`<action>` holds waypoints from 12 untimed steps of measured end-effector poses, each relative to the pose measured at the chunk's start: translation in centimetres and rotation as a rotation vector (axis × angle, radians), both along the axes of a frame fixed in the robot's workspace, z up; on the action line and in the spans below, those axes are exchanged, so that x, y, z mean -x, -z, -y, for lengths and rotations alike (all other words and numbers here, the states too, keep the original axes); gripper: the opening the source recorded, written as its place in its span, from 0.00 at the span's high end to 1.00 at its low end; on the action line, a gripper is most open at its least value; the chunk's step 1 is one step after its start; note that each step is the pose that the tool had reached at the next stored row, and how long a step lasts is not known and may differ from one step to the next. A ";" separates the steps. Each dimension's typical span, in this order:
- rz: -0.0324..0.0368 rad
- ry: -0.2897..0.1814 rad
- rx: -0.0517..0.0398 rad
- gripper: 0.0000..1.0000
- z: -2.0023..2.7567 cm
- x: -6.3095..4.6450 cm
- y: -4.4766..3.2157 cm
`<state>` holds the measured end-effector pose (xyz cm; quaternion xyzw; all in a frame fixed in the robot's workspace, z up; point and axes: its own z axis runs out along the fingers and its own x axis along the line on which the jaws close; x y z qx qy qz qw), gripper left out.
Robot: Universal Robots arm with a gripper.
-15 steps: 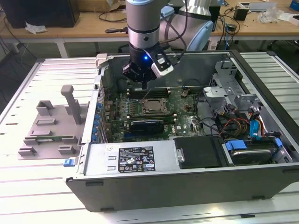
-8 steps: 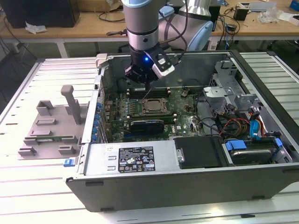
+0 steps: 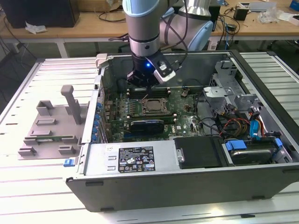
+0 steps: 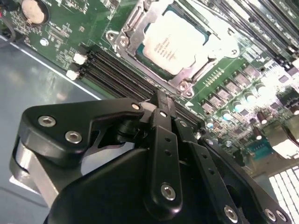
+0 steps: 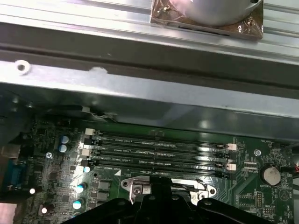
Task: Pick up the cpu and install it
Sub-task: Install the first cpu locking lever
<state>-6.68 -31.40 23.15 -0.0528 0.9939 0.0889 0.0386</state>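
Silvery-white metal top, square and flat: the cpu (image 4: 174,41) sits seated in the socket frame (image 4: 140,28) on the green motherboard (image 4: 60,28), beside the black memory slots (image 4: 117,70). In the exterior view the cpu (image 3: 154,105) lies in the open computer case (image 3: 187,182), just below the gripper (image 3: 145,80). In the second wrist view the gripper (image 4: 161,100) has its fingers (image 4: 162,105) drawn together, nothing between them, clear of the chip.

Even room light overall; a small blue lamp glows on the end effector (image 3: 145,77), the cpu (image 4: 175,42) top glares white, and the nearby black linkage looks soft
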 end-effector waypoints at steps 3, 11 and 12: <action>0.0001 0.002 -0.0002 0.89 -0.09 -0.3 0.11; 0.0001 0.011 -0.0002 0.89 -1.03 -0.3 0.24; 0.0001 0.013 -0.0003 0.89 -1.11 -0.3 0.31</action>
